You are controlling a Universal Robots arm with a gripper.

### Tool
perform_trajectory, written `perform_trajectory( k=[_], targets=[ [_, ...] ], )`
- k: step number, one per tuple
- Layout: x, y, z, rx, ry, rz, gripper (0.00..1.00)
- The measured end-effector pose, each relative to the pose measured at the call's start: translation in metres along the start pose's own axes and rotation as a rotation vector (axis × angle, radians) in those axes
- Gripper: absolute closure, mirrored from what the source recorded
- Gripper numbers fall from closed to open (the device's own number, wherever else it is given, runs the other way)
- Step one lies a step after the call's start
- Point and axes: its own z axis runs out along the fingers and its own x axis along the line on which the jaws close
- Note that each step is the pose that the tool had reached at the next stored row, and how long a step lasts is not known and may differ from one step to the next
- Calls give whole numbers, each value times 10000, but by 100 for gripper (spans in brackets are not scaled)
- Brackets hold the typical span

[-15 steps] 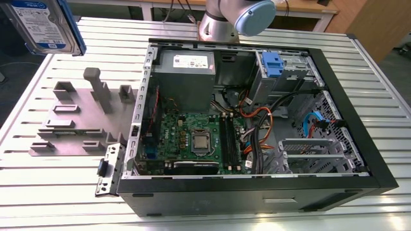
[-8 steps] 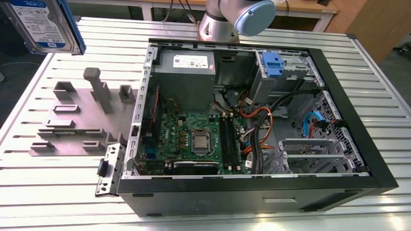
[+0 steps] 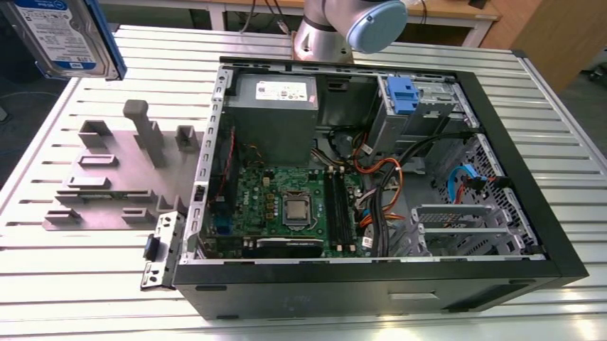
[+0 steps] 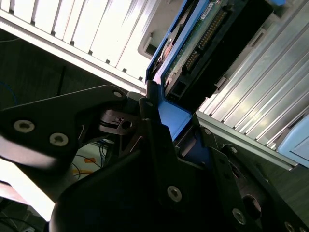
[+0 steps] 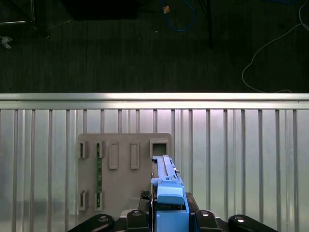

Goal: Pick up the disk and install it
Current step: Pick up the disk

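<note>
Disk: hanging in the air at the exterior view's far left, at the top corner and partly cut by the frame, well above the tabletop. It is showing a silver face with a white-and-blue label, and a bright blue carrier is running down its edge.
Disk underside: in the second wrist view the disk is showing a green circuit board and a row of connector pins, with the blue carrier framing one side.
Disk edge-on: in the first wrist view the disk is appearing as a thin strip with its blue end nearest the camera, seen against the edge of the fixture.
End effector: its black fingers are pinching the blue end of the disk. In the first wrist view the end effector is gripping it from both sides.
Fixture: a grey plate with posts and slots, lying on the tabletop just beside the case.
Case: black, lying on its side with the panel off.
Power supply: a grey box with a white sticker, sitting in the case's far corner.
Motherboard: green, lying flat inside the case.
Arm: standing behind the case.
Latch: a ribbed blue piece, sitting at the case's far side.
Cables: orange and black, running between the motherboard and the drive bays.
</note>
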Motion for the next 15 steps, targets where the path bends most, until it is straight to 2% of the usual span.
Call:
perform_trajectory(
  k=[15],
  targets=[
    [0, 1, -42, 0, 0, 0, 64]
  ],
)
